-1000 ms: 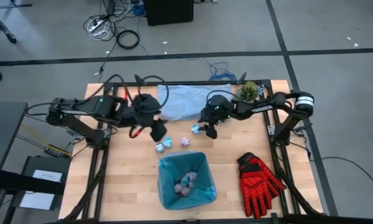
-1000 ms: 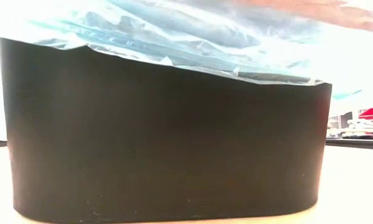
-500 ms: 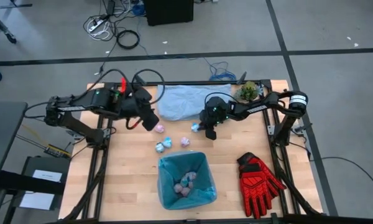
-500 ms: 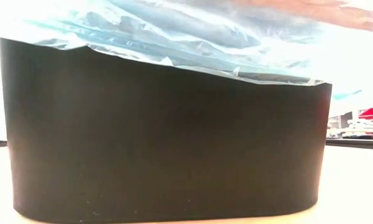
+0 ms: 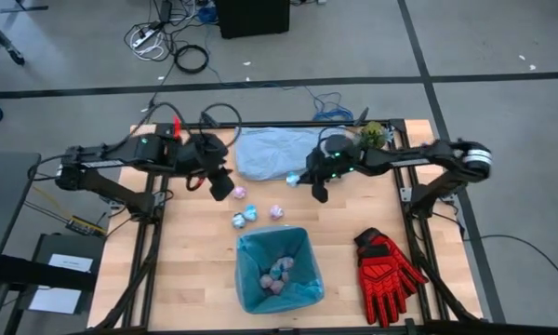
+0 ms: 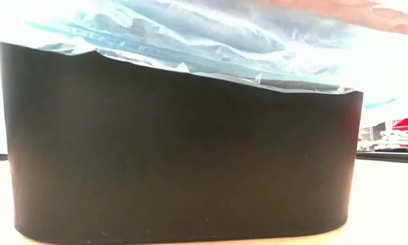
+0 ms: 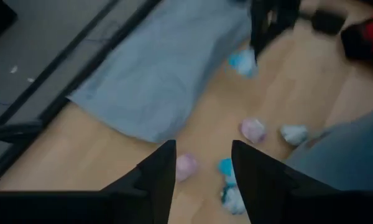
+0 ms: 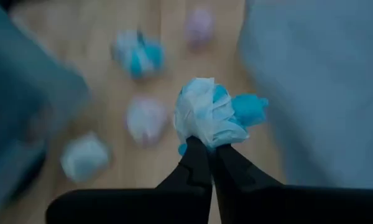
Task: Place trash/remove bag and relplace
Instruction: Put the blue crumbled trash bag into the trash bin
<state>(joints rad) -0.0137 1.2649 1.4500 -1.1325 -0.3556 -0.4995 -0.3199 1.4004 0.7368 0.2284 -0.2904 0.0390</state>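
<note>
Right tool pinches a blue-white wad (lifted); left tool gapes empty.

Cyan-blue bag, pink wad, white-and-blue wad, red-black glove.

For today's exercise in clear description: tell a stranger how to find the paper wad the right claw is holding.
Start at the pale grey-blue plastic bag lying flat at the far middle of the wooden table. At its near right edge, the right claw is shut on a small crumpled white and light blue paper wad. It alone is pinched between fingers; the other wads lie loose.
</note>
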